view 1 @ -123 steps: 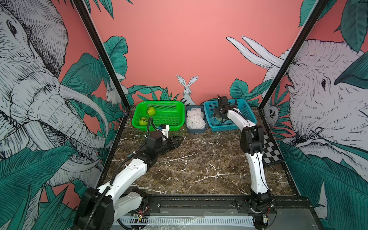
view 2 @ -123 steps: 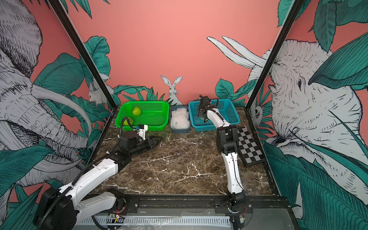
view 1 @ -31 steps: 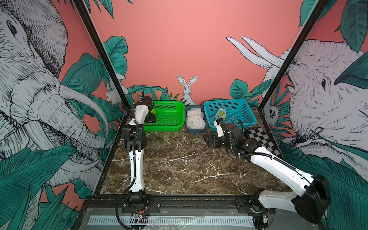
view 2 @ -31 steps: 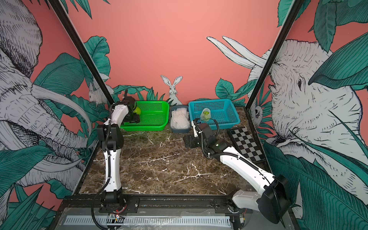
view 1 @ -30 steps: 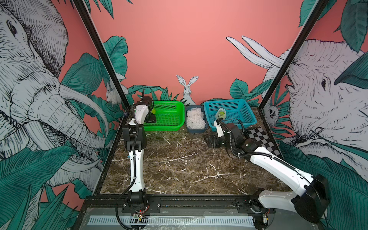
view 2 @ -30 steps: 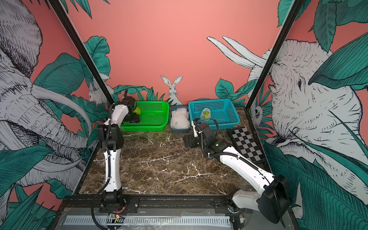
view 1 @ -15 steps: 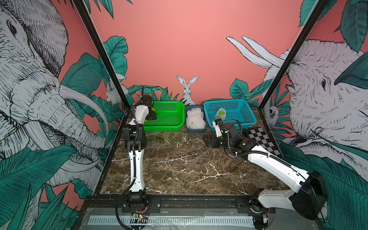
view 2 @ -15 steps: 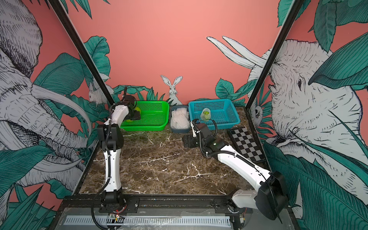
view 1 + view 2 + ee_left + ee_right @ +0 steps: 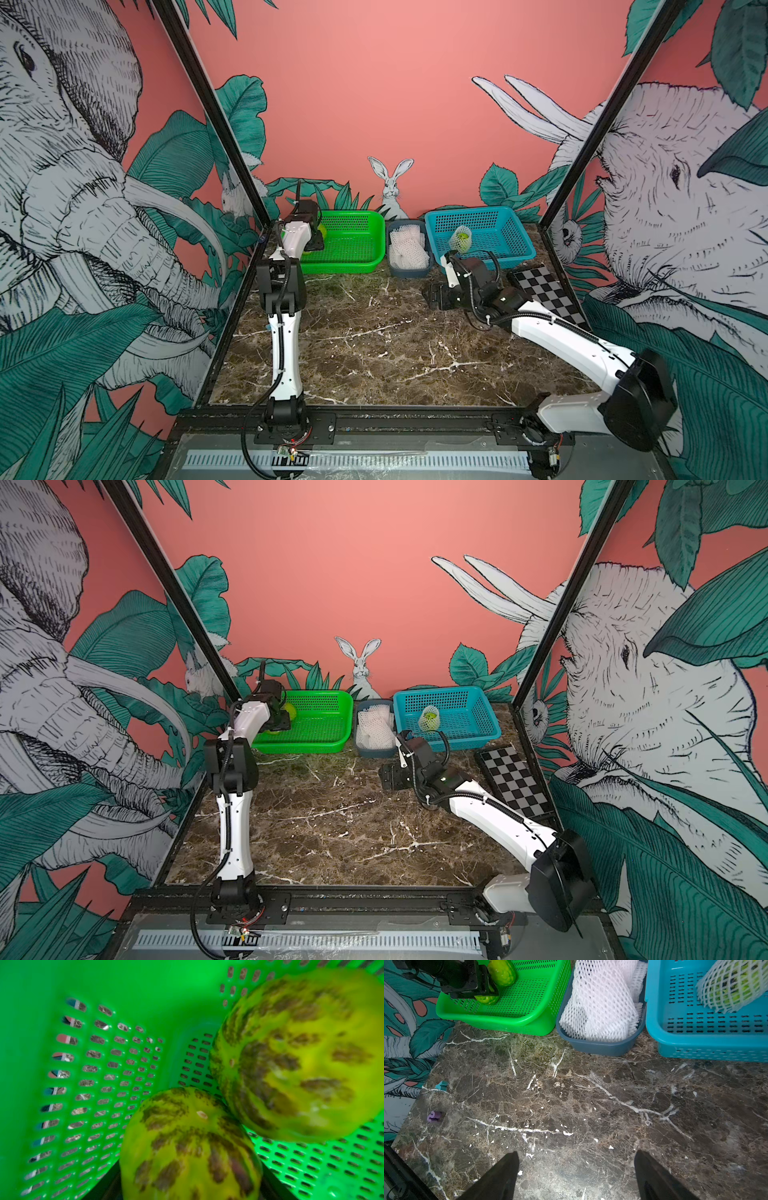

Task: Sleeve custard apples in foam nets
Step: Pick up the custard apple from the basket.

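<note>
- Brown marble table (image 9: 374,345) fronts three containers under the pink back wall: a green basket (image 9: 361,266), a grey tray (image 9: 600,1047) packed with white foam nets (image 9: 602,1005), and a blue basket (image 9: 469,739).
- Over the last few seconds we see the arms swap roles. The right arm, which was reaching into the blue basket, has pulled back over bare marble.
- A sleeved fruit (image 9: 460,239) now shows in the blue basket, so we count one custard apple as done.
- Our right claw (image 9: 576,1153) hangs low over the table, fingers well apart, with nothing between them.
- The left arm, which lay low in front of the green basket, now reaches into that basket's left end. Our left claw (image 9: 486,993) is down among the two bare custard apples (image 9: 502,972).
- In the left wrist view the nearer fruit (image 9: 187,1147) sits between the dark fingers and touches the second fruit (image 9: 301,1053) behind it. We cannot tell whether the fingers already press on it.
- We judge that the next round is starting: the left arm picks a fruit, and the right should fetch a net from the tray near it.
- Because the two fruits touch, lifting one may set the other rolling.
</note>
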Controlling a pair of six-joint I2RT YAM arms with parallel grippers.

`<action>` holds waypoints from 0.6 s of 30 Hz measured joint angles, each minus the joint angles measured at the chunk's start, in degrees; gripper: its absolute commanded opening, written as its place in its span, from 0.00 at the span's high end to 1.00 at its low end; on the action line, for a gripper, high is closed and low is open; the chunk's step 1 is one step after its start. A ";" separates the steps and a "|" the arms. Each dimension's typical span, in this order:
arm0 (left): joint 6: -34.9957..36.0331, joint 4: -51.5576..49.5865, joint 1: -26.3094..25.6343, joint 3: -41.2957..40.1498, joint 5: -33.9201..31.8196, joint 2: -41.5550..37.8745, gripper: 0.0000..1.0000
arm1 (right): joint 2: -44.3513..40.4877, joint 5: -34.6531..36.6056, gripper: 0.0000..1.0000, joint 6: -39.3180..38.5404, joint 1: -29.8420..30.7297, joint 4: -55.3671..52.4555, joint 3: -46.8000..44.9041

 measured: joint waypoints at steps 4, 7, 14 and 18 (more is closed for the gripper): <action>-0.02 0.66 -0.17 -3.37 0.50 -2.23 0.33 | 0.00 -0.31 0.11 -0.02 0.04 0.57 0.02; -0.42 0.52 -0.31 -7.93 1.64 -6.29 0.33 | -0.04 -0.61 0.11 0.00 0.04 1.33 0.00; -3.43 2.08 -0.85 -18.99 8.85 -23.47 0.34 | -3.23 -1.25 0.11 -0.07 0.04 2.75 -1.81; -5.64 5.29 -2.43 -26.08 14.36 -35.41 0.34 | -6.73 -1.44 0.11 -0.17 0.07 2.86 -3.82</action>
